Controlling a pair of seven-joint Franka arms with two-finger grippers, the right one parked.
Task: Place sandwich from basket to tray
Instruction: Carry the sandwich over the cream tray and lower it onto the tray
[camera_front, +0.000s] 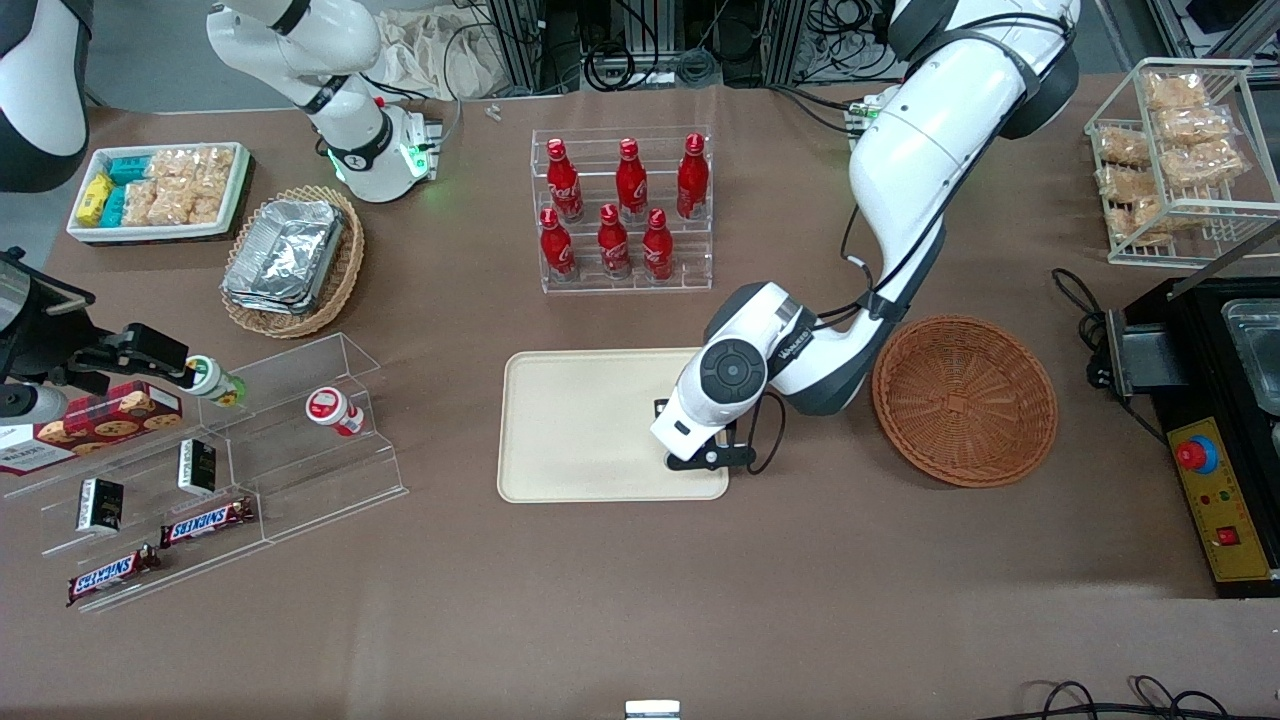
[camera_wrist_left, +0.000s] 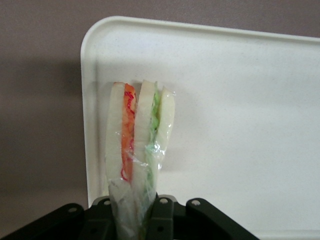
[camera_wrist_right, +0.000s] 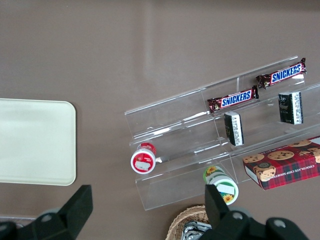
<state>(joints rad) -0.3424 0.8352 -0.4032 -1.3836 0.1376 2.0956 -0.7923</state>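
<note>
Wrist view is showing the gripper (camera_wrist_left: 137, 220) pinching the sandwich (camera_wrist_left: 140, 145) over the tray (camera_wrist_left: 240, 100), near its corner; the basket (camera_front: 965, 400) is sitting at three o'clock. Lowering it until it touches before spreading the fingers seems wise.

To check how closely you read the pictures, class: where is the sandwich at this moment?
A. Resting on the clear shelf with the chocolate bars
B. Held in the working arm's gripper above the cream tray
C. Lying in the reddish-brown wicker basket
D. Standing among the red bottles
B: the wrist view shows the sandwich clamped in the gripper over the tray, and the basket holds nothing.
</note>
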